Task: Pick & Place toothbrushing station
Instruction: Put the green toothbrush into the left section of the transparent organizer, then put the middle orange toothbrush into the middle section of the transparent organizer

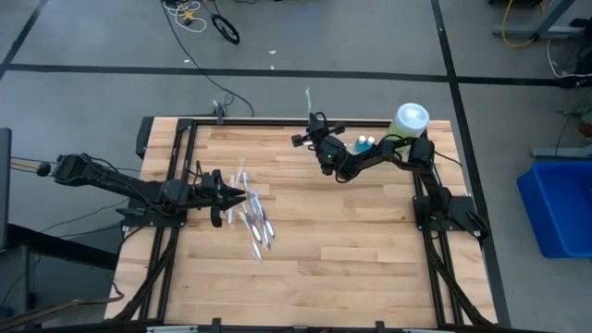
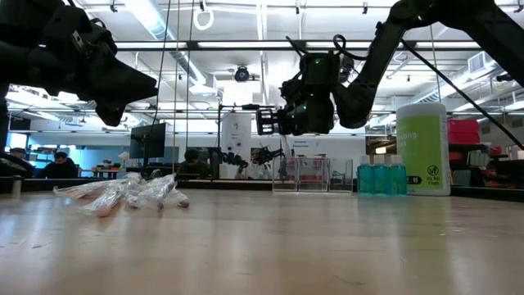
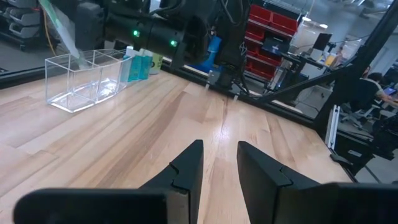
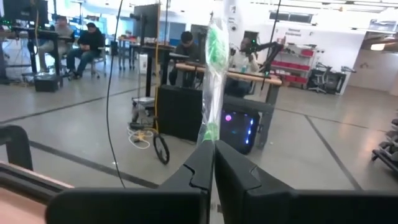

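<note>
Toothbrushing station (image 3: 84, 78): clear, low, compartmented rack at the surface's (image 1: 370, 240) far edge. Beside it: blue bottles (image 2: 381, 174), green bottle (image 2: 422, 147). Right claw (image 4: 213, 149) pinches wrapped toothbrush (image 4: 216, 81) above; left claw (image 3: 219, 163) spread near wrapped toothbrush pile (image 1: 250, 217).

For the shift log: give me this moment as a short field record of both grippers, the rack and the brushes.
right gripper: raised over the table's far edge, shut on a wrapped toothbrush that stands upright
left gripper: open, empty, raised over the table's left side
toothbrushing station: clear rack near the far edge, beside the small blue bottles
wrapped toothbrushes: loose pile lying by the left gripper
green bottle: upright at the far right corner
</note>
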You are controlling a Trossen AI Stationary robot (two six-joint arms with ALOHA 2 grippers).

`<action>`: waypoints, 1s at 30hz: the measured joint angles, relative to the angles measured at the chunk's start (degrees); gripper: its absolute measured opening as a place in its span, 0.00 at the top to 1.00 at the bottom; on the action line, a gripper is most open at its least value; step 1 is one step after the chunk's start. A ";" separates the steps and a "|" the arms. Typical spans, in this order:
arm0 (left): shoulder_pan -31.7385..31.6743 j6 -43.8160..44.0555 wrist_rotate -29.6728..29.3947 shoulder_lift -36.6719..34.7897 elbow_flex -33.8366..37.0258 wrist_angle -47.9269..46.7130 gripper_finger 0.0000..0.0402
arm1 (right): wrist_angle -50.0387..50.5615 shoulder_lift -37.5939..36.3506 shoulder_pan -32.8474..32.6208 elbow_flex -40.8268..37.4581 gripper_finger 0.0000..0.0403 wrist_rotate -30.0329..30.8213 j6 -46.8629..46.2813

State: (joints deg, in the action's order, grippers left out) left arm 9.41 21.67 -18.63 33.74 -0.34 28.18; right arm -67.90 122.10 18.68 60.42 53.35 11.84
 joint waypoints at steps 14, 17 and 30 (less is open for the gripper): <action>0.00 -0.02 0.00 0.02 0.00 0.00 0.76 | 9.16 0.00 -2.85 0.00 0.92 3.55 -2.91; 0.00 -0.10 0.00 0.00 0.00 0.00 0.76 | 12.56 0.00 -3.50 0.00 0.88 5.39 -5.90; 0.00 -0.41 0.00 0.00 0.00 -0.01 0.76 | 15.91 -0.60 -8.59 -0.02 0.70 8.25 -6.91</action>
State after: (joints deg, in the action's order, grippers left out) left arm 9.41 21.27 -18.63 33.74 -0.34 28.17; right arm -51.99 121.51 10.09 60.40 61.60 4.93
